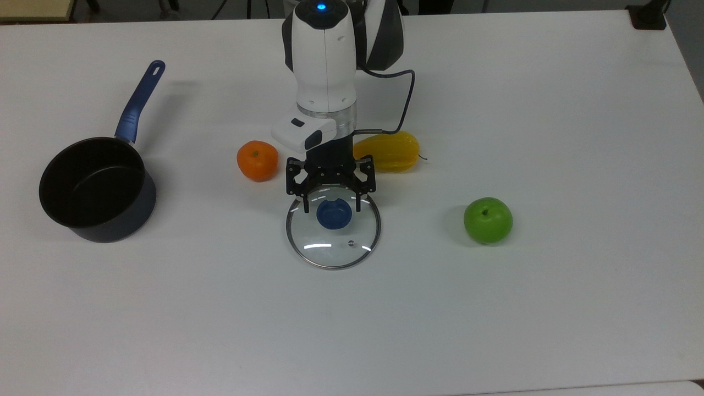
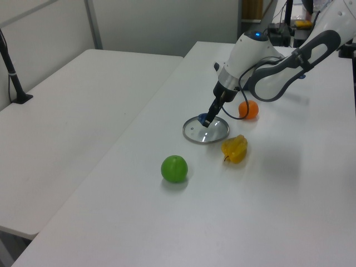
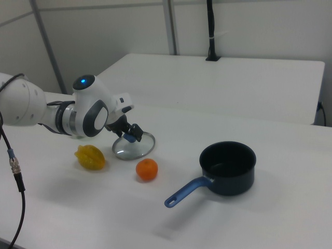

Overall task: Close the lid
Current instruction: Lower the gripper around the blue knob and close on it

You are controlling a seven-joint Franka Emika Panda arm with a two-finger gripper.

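the pot sits open at the top view's far left. the lid lies flat mid-table, well apart from it. my gripper straddles its blue knob, fingers wide; nothing grasped yet, i judge.

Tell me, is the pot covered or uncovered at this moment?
Uncovered. The pot shows its bare dark inside, while the lid lies flat on the table, apart from it.

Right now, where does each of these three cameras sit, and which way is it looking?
Top view: overhead, opposite the arm's base, looking down on the round clear glass lid; arm and open pincer show.
Left view: off the green apple's end, looking along the table; arm shows.
Right view: off the dark saucepan's end; arm shows.
All share the lid.
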